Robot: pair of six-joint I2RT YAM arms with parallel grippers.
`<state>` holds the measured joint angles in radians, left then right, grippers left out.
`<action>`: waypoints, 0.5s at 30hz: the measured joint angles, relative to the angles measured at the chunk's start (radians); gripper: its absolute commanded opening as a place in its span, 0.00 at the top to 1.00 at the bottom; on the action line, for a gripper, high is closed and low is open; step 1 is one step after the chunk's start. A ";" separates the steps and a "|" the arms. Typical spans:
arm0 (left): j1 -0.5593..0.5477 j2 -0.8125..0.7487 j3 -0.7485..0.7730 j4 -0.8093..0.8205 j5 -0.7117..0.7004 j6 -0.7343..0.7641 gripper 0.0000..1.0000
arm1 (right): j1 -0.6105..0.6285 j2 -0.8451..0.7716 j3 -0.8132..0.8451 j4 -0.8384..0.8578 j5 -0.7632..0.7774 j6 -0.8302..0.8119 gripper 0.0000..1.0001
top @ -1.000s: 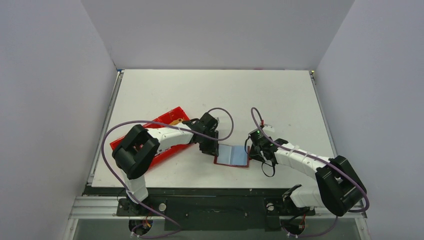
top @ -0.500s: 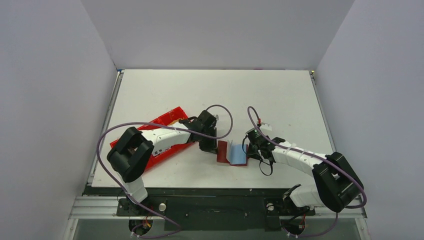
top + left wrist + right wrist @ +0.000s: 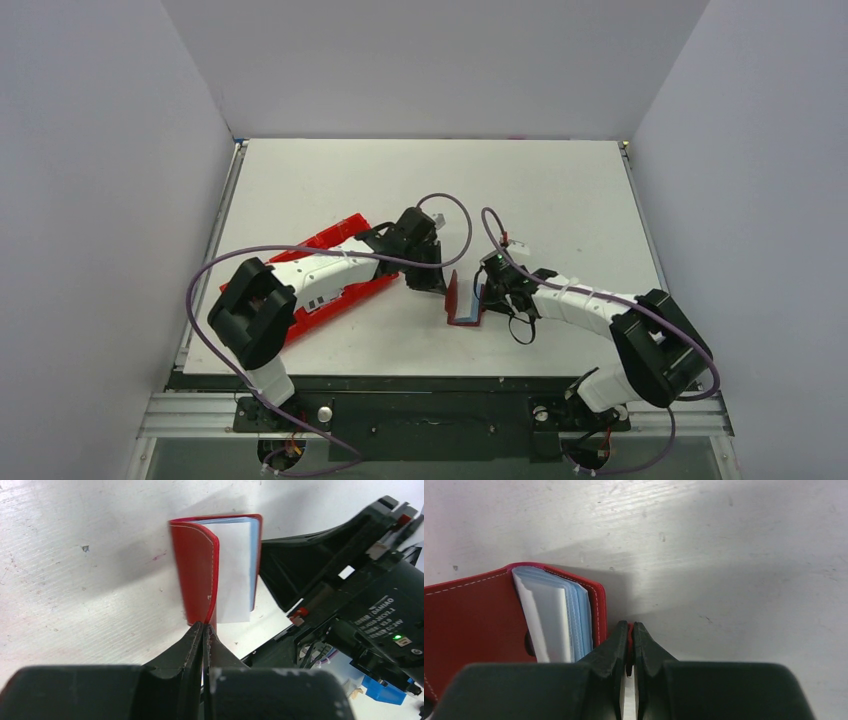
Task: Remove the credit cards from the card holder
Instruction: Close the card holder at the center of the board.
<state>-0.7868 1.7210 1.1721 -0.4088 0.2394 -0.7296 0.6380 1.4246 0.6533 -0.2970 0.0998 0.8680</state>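
The card holder (image 3: pixel 463 300) was held half-open between the left gripper (image 3: pixel 205 630), clamped on its left cover, and the right gripper (image 3: pixel 630 630), clamped on its right edge, with its sleeves (image 3: pixel 559 615) fanned between them.

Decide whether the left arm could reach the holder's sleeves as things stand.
Probably not. The left gripper is shut on one cover of the holder, the right gripper on the other side; the sleeves stand exposed, but neither gripper is free.
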 measured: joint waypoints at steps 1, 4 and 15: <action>-0.002 0.000 0.004 -0.001 0.001 0.000 0.97 | 0.003 0.010 0.007 0.006 -0.005 0.000 1.00; -0.007 0.000 0.014 -0.005 0.001 0.000 0.91 | 0.008 0.037 0.031 0.013 -0.018 0.000 1.00; -0.018 0.020 0.064 -0.022 0.001 0.003 0.77 | 0.012 0.095 0.087 0.015 -0.037 -0.019 1.00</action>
<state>-0.8043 1.7409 1.2358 -0.4305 0.2401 -0.7269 0.6498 1.5200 0.7406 -0.2821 0.0628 0.8494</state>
